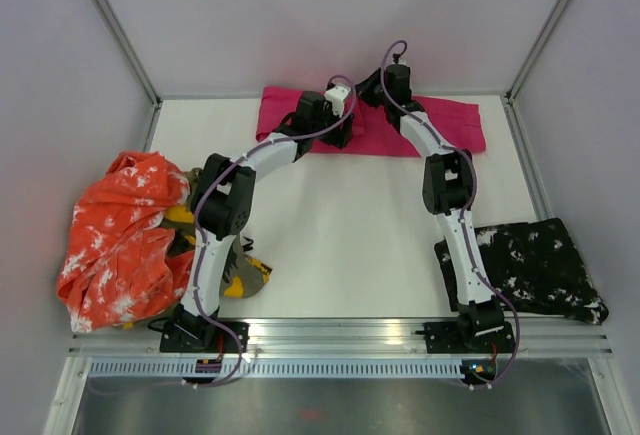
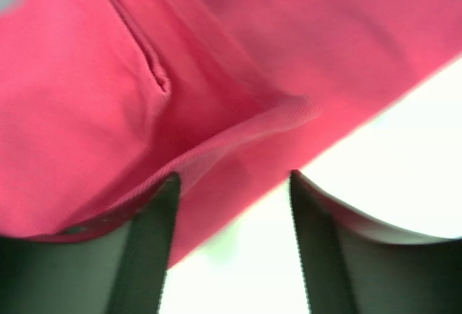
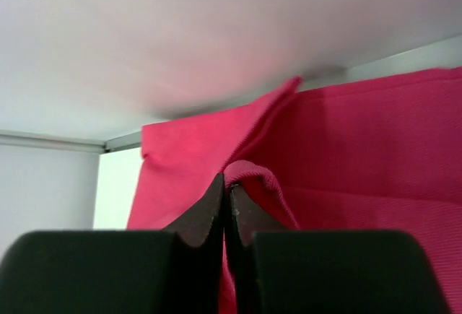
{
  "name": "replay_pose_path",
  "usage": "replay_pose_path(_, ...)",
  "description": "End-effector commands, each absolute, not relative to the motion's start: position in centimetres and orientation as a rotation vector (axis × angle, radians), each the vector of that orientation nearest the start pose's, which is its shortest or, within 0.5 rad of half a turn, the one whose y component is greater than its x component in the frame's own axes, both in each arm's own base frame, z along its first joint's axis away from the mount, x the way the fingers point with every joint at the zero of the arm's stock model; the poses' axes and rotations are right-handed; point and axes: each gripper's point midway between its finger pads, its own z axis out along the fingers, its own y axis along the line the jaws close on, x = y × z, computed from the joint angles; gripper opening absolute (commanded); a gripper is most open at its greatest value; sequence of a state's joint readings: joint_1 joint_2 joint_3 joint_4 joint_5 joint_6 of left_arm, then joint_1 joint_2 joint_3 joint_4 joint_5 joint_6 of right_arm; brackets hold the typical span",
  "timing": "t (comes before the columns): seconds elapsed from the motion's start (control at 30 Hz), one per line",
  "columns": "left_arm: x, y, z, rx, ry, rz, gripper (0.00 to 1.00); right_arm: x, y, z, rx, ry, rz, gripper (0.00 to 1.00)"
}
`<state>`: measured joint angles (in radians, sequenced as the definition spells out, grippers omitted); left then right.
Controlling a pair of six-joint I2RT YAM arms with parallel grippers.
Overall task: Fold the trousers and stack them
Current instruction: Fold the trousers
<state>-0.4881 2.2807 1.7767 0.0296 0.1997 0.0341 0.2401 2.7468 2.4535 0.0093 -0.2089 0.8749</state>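
While inside right tool (image 3: 227, 180), pink trousers (image 3: 375, 133).

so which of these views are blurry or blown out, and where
left wrist: very close and soft, the pink trousers smeared, the table blown out to white, the left fingers dark with fuzzy edges; right wrist: sharper, cloth weave readable, the right fingers near-black silhouettes; top external: even light, crisp, a faint pink cast on the back wall

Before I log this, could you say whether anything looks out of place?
Yes: the orange-white trousers lie crumpled, spilling over the table's left edge, partly covering the camouflage pair. The black pair overhangs the right edge.
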Motion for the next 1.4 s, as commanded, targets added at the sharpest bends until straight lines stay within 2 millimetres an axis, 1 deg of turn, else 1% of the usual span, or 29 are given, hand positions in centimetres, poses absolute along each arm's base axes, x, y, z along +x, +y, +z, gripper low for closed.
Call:
replay_pose_path(0.0, 53.5, -34.4, 12.1, 0.618, 1.961, -0.583, 0.75, 70.8, 21.3, 10.2, 0.343, 1.906, 0.832, 0.14)
replay_pose_path(0.03, 53.5, -34.4, 12.0, 0.603, 1.975, -0.588, 0.76, 70.5, 21.1, 9.8, 0.342, 1.935, 0.828, 0.20)
replay_pose_path(0.07, 53.4, -34.3, 11.8, 0.589, 2.003, -0.590, 0.81, 70.4, 20.6, 10.6, 0.335, 1.937, 0.827, 0.31)
replay_pose_path(0.1, 53.2, -34.3, 12.5, 0.568, 2.006, -0.601, 0.87, 70.0, 20.5, 10.5, 0.328, 1.953, 0.823, 0.39)
replay_pose_path(0.13, 53.3, -34.1, 12.9, 0.548, 2.005, -0.595, 0.93, 69.7, 20.1, 10.5, 0.302, 1.972, 0.803, 0.53)
replay_pose_path(0.17, 53.6, -33.3, 13.2, 0.504, 2.018, -0.553, 0.99, 69.5, 19.7, 11.9, 0.276, 1.968, 0.793, 0.72)
replay_pose_path(0.23, 54.5, -31.7, 15.2, 0.408, 2.008, -0.521, 1.00, 68.7, 19.0, 12.0, 0.226, 2.009, 0.753, 0.82)
replay_pose_path(0.27, 55.2, -30.7, 16.1, 0.335, 2.014, -0.503, 1.00, 68.3, 18.7, 13.5, 0.211, 2.001, 0.749, 0.97)
replay_pose_path(0.3, 56.1, -28.9, 16.8, 0.268, 2.017, -0.496, 1.00, 67.7, 18.3, 13.1, 0.221, 2.038, 0.737, 0.98)
replay_pose_path(0.33, 56.8, -27.7, 17.3, 0.203, 2.020, -0.502, 1.00, 67.5, 17.3, 14.8, 0.232, 2.022, 0.736, 0.98)
replay_pose_path(0.37, 57.3, -27.0, 18.1, 0.093, 2.027, -0.566, 1.00, 67.2, 16.9, 15.0, 0.245, 2.027, 0.741, 0.96)
replay_pose_path(0.4, 58.4, -24.4, 18.0, -0.005, 2.044, -0.586, 1.00, 66.5, 16.9, 14.5, 0.261, 2.053, 0.754, 0.94)
replay_pose_path(0.43, 58.9, -23.6, 17.6, -0.058, 2.056, -0.631, 0.98, 66.2, 16.7, 14.8, 0.270, 2.056, 0.770, 0.90)
replay_pose_path(0.47, 59.2, -23.4, 18.0, -0.125, 2.060, -0.711, 0.94, 65.7, 17.2, 16.3, 0.269, 2.044, 0.804, 0.77)
replay_pose_path(0.5, 59.7, -22.1, 17.5, -0.172, 2.074, -0.712, 0.93, 65.3, 17.8, 16.7, 0.256, 2.048, 0.837, 0.72)
replay_pose_path(0.53, 59.9, -22.0, 16.7, -0.180, 2.088, -0.713, 0.91, 64.3, 19.7, 17.8, 0.197, 2.046, 0.900, 0.67)
replay_pose_path(0.6, 60.2, -21.9, 16.4, -0.183, 2.091, -0.702, 0.89, 63.3, 21.6, 18.0, 0.137, 2.055, 0.924, 0.61)
replay_pose_path(0.63, 60.2, -22.1, 16.1, -0.184, 2.095, -0.707, 0.86, 62.6, 23.2, 18.5, 0.101, 2.054, 0.936, 0.56)
replay_pose_path(0.67, 60.4, -22.1, 15.6, -0.194, 2.101, -0.705, 0.82, 62.2, 24.0, 18.3, 0.084, 2.061, 0.939, 0.46)
replay_pose_path(0.77, 60.7, -22.4, 14.8, -0.231, 2.114, -0.741, 0.68, 60.8, 26.9, 16.5, 0.020, 2.101, 0.951, 0.29)
replay_pose_path(0.87, 60.6, -23.2, 14.4, -0.215, 2.120, -0.768, 0.65, 59.1, 28.0, 13.3, 0.015, 2.182, 0.956, 0.20)
replay_pose_path(0.97, 60.5, -23.5, 13.8, -0.185, 2.129, -0.749, 0.65, 55.6, 27.4, 6.8, 0.025, 2.340, 0.900, 0.11)
replay_pose_path(1.03, 60.5, -23.6, 13.7, -0.161, 2.128, -0.735, 0.65, 54.0, 26.9, 5.3, 0.026, 2.389, 0.880, 0.05)
replay_pose_path(1.07, 60.5, -23.5, 13.6, -0.152, 2.128, -0.716, 0.66, 52.3, 26.3, 3.0, 0.040, 2.452, 0.864, 0.02)
replay_pose_path(1.13, 60.4, -23.4, 13.5, -0.147, 2.131, -0.708, 0.66, 51.1, 25.4, 2.4, 0.052, 2.480, 0.825, 0.00)
replay_pose_path(1.17, 60.4, -23.4, 13.3, -0.131, 2.130, -0.692, 0.66, 49.8, 24.8, 1.1, 0.061, 2.520, 0.798, 0.00)
replay_pose_path(1.2, 60.2, -23.8, 13.3, -0.113, 2.133, -0.679, 0.66, 49.7, 24.4, 1.4, 0.062, 2.514, 0.772, 0.00)
replay_pose_path(1.27, 60.3, -23.8, 12.9, -0.076, 2.132, -0.608, 0.67, 48.9, 23.7, 0.7, 0.057, 2.533, 0.729, 0.00)
replay_pose_path(1.37, 59.7, -25.3, 12.0, 0.001, 2.137, -0.483, 0.72, 49.4, 23.2, 1.5, 0.059, 2.512, 0.702, 0.00)
